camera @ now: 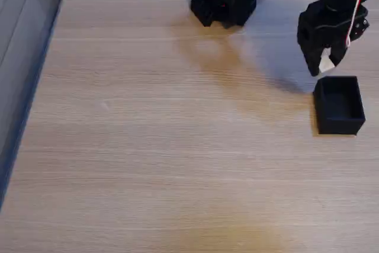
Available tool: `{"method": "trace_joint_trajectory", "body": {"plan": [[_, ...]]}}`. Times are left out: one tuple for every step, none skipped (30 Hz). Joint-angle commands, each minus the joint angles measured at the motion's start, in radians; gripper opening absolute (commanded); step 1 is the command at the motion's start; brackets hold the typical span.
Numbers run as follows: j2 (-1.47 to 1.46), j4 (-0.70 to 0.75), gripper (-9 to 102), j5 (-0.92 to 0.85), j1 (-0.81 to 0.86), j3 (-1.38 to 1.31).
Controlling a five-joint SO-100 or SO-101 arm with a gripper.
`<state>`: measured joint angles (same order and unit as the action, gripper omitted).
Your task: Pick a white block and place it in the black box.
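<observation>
White block pinched in my gripper (325, 67), right above the black box!
The white block (326, 64) sits between my fingertips; the black box (339, 106) stands on the desk (166, 146), just beneath.

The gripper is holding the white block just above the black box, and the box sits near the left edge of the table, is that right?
Not quite. In the fixed view the black box sits near the right edge of the table, not the left. The rest holds: the gripper has the white block between its fingers just above the box's far rim.
</observation>
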<state>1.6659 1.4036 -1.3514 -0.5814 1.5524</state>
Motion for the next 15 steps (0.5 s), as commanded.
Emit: {"method": "trace_joint_trajectory", "body": {"plan": [[-0.011,-0.02,0,0.054,-0.04,-0.08],[-0.015,-0.028,0,0.06,-0.046,-0.087],[-0.018,-0.038,0,0.066,-0.052,-0.089],[-0.021,-0.048,0,0.067,-0.058,-0.091],[-0.026,-0.058,0,0.074,-0.063,-0.091],[-0.032,-0.074,0,0.084,-0.067,-0.091],[-0.038,-0.084,0,0.092,-0.071,-0.092],[-0.044,-0.092,0,0.097,-0.075,-0.097],[-0.054,-0.1,0,0.104,-0.078,-0.101],[-0.064,-0.106,0,0.112,-0.08,-0.107],[-0.075,-0.114,0,0.117,-0.083,-0.114],[-0.087,-0.12,1,0.121,-0.084,-0.12],[-0.1,-0.123,1,0.124,-0.084,-0.129],[-0.11,-0.126,1,0.124,-0.084,-0.137],[-0.12,-0.132,1,0.124,-0.086,-0.141]]}}
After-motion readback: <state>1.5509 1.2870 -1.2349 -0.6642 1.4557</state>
